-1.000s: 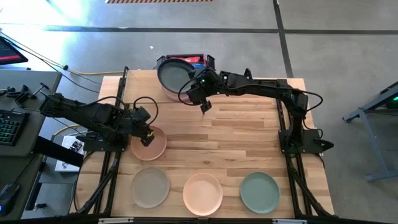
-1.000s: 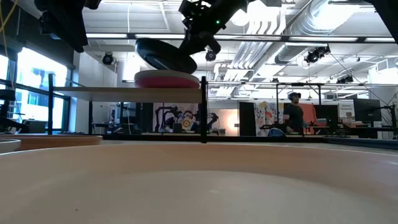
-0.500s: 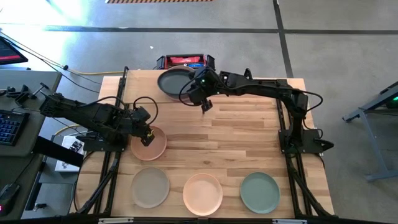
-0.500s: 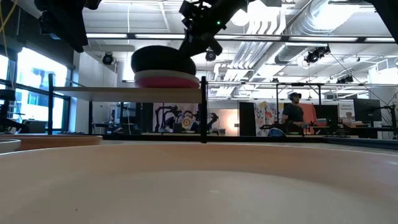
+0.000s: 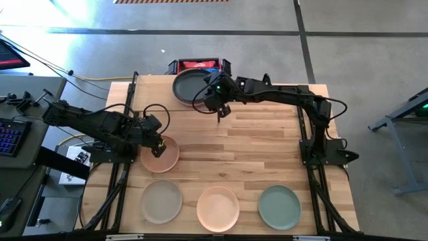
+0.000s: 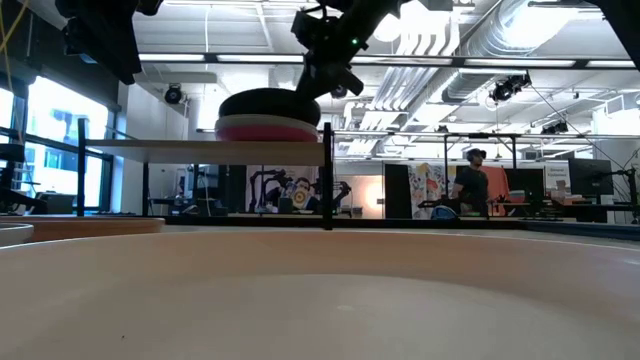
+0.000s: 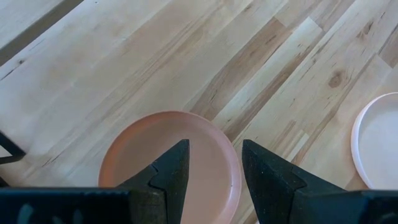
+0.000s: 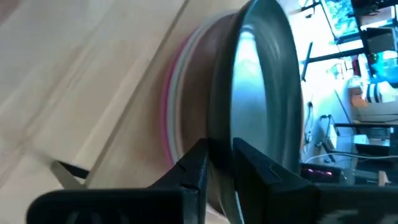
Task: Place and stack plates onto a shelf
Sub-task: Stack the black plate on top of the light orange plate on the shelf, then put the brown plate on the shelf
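Right gripper [image 8: 219, 163] releasing dark grey plate [image 8: 261, 93] — stack-top.

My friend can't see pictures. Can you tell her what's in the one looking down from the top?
The right gripper is releasing the rim of a dark grey plate on the stack at the table's far edge. The left gripper hovers open over a salmon plate, and three more plates line the near edge: beige-grey, peach, green.
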{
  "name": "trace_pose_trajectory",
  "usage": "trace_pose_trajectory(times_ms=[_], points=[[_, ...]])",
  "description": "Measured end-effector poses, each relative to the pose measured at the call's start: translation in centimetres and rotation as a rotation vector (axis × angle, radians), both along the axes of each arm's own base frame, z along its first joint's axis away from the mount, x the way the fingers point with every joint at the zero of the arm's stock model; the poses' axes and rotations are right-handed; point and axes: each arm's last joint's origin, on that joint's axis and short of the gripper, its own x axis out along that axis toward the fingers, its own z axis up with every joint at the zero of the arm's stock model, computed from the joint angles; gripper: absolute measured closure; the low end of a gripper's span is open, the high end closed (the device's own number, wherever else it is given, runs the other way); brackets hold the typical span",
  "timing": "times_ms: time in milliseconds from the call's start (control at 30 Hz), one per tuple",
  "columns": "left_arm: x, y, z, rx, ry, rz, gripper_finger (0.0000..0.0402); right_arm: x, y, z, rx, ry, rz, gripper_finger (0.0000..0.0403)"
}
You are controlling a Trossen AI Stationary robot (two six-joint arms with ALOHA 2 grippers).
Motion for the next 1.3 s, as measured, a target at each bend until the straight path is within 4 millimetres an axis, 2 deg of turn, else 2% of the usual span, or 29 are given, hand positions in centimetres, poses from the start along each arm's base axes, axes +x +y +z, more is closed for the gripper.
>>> trace_pose_trajectory(times_ms=[600,767,967,1100,1300], points=[[0.0,0.0,0.0,-0.014,0.001,0.000,0.0266,-0.2,0.6,0.3,-0.031,0.024,-0.032,0.0327],[0.0,0.0,0.0,-0.024,-0.004,0.018,0.0266,-0.8,1.3,0.8,-0.013,0.016,-0.116,0.0327],[0.1,-0.2,-0.2,-0.121,-0.006,0.095,0.0266,-2.4,2.6,0.9,0.181,0.037,-0.304,0.0327],[0.6,-0.4,-0.5,-0.161,0.017,0.128,0.0266,-3.3,3.6,0.2,0.351,0.080,-0.478,0.0327],[2.2,-1.0,-1.9,-0.155,0.118,0.089,0.0266,-4.1,4.7,-0.4,0.528,0.168,-0.536,0.0327]])
